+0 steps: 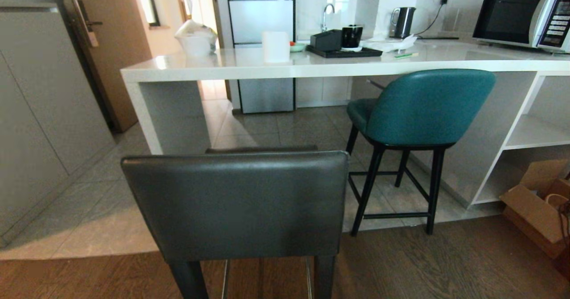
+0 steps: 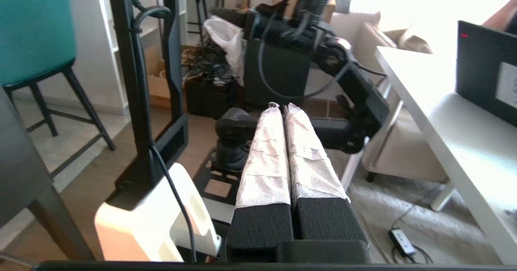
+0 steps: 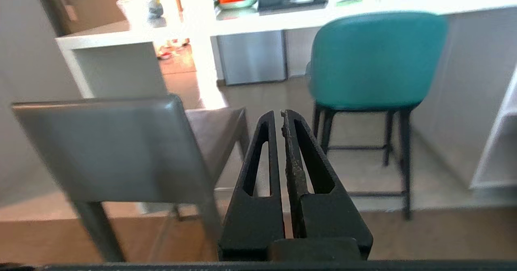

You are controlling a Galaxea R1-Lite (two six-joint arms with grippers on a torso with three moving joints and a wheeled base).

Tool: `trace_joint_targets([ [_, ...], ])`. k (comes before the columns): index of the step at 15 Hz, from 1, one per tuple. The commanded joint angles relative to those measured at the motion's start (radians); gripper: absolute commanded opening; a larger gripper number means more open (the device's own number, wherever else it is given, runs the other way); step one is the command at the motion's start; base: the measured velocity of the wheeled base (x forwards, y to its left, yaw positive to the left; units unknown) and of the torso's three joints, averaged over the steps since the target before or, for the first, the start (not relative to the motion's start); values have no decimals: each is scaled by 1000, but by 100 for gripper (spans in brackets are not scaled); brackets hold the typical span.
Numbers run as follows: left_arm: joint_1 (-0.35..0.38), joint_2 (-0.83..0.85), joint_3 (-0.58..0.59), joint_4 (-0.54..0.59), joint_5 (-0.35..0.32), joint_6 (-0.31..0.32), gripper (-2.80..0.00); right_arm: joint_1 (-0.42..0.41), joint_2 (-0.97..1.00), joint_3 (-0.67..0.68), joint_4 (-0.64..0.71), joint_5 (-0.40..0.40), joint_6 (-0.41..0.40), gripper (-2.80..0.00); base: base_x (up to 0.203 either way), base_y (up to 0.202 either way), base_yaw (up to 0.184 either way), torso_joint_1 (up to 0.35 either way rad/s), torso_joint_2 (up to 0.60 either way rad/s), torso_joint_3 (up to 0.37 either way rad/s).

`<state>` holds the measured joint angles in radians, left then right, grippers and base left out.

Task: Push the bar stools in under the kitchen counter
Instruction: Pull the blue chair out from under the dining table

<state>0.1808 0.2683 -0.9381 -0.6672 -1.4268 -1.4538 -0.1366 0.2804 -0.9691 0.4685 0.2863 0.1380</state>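
left gripper [image 2: 284,107]: jaws pressed together, holding nothing; white-wrapped fingers [image 2: 266,150] point across the room, centre of the left wrist view; not in the head view
right gripper [image 3: 281,113]: black fingers closed flat on each other, holding nothing; aimed at the gap between the two stools, lower centre of the right wrist view; not in the head view
grey stool [image 1: 236,205]: lower centre of the head view, square back facing the camera, on the wood floor, seat outside the counter edge, well apart from it
teal stool [image 1: 423,107]: right of centre in the head view, on the tiles, seat front under the slab edge, back outside it
counter [image 1: 213,65]: white slab across the upper half of the head view, panel leg at left, open shelves at right
on counter: microwave [image 1: 521,16] upper right, kettle [image 1: 403,22], black tray [image 1: 343,51], black cup [image 1: 275,46], plastic bag [image 1: 196,36]
floor right: cardboard box [image 1: 539,210] by the shelves, lower right of the head view
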Motion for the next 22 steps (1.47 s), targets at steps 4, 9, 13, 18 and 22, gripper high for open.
trace_joint_targets([
  [4,9,-1,3,-4,15,-12,-280,-1,-1,12,6,-52,5,-280,0,0,0,0,0,0],
  [9,-98,-3,4,-5,8,-5,-280,-1,-1,21,5,-50,5,-280,0,0,0,0,0,0],
  [13,-138,-82,85,0,6,-5,-280,-1,-1,47,4,-47,3,-280,0,0,0,0,0,0],
  [18,-153,-132,274,0,37,-1,-280,-1,-1,102,1,-42,-5,-280,0,0,0,0,0,0],
  [22,-156,-135,532,2,73,147,-280,-1,-1,109,-2,-27,-6,-280,0,0,0,0,0,0],
])
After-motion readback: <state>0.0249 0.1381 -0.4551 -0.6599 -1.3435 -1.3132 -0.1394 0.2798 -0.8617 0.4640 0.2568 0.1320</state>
